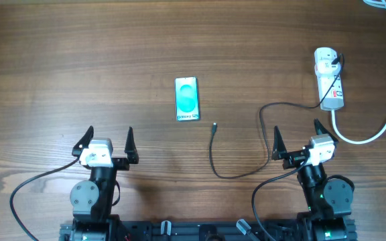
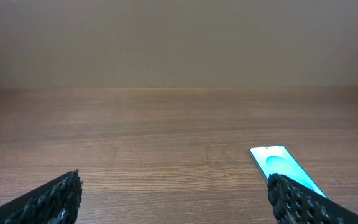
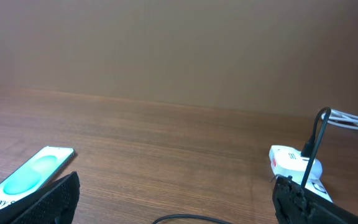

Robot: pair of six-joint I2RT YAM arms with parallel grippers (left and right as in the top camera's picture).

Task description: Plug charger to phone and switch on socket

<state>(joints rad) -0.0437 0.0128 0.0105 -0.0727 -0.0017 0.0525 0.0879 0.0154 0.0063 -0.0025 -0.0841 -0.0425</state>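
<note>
Jaws of left gripper point(image 1: 109, 134) and right gripper point(image 1: 297, 128) stand wide open, empty, with turquoise-screened white-edged phone point(image 1: 187, 99) flat on wooden tabletop point(image 1: 79, 60), thin black charger cable point(image 1: 212, 144) near but apart, white power strip point(image 1: 330, 87) far right.

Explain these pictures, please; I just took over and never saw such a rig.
The overhead picture looks down on a wooden table with two robot arms, left arm and right arm. The other two come from a camera on each wrist; the black ridged shapes in their lower corners are that arm's own jaws, open and holding nothing. On the table lie the phone, screen lit, the charger, its tip unplugged near the phone, and the socket at far right.
</note>
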